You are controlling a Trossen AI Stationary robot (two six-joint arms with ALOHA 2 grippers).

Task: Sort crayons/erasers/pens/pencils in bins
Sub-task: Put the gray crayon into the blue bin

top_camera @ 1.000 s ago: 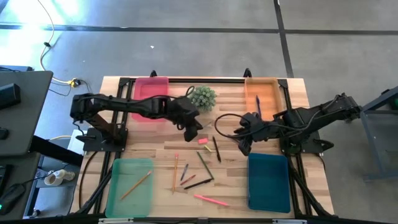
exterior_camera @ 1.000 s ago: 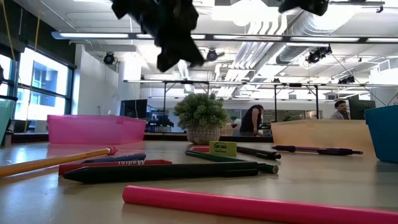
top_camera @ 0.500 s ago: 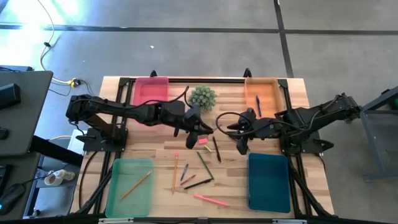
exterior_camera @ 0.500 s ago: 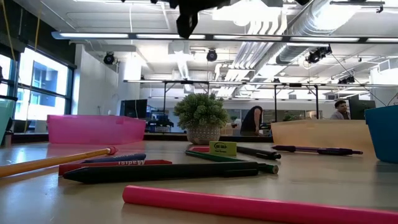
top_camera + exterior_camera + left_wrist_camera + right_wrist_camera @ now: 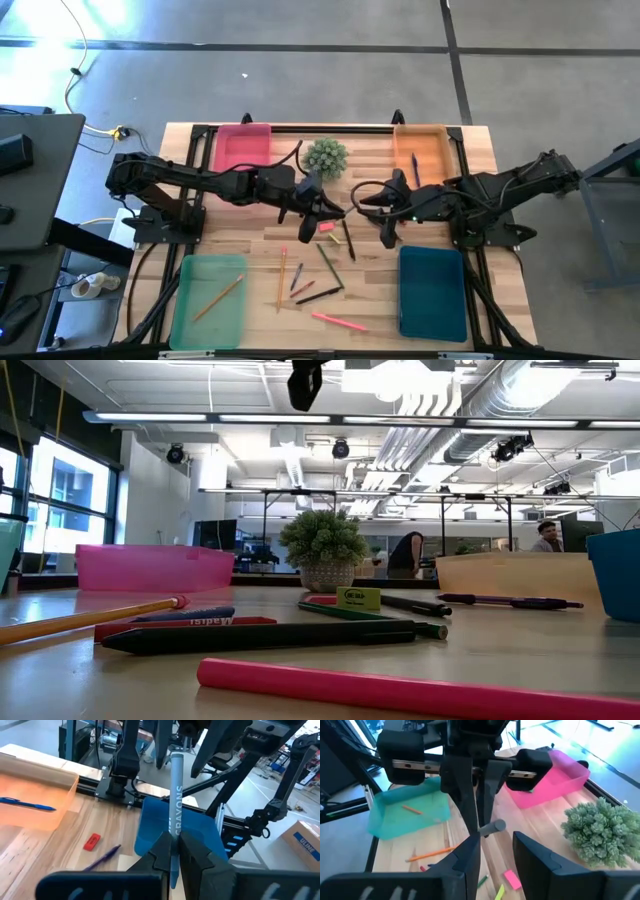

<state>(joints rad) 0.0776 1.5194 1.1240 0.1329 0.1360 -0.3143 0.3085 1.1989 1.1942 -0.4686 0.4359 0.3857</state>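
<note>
two matte black jointed arms, chunky rounded housings, loose black cables looping off each, left gripper (image 5: 174, 851) with slim angular dark fingers, right gripper (image 5: 496, 851) the same

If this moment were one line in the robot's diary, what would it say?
left gripper: shut on crayon, held in mid-air | right gripper: open, facing crayon's tip | handover: not yet done

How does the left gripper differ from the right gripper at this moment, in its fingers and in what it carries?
The left gripper is shut on a grey-blue crayon; the right gripper is open. The left gripper points the crayon's free end at the right gripper; the right gripper holds nothing. Both hang above the middle of the table, facing each other.
</note>
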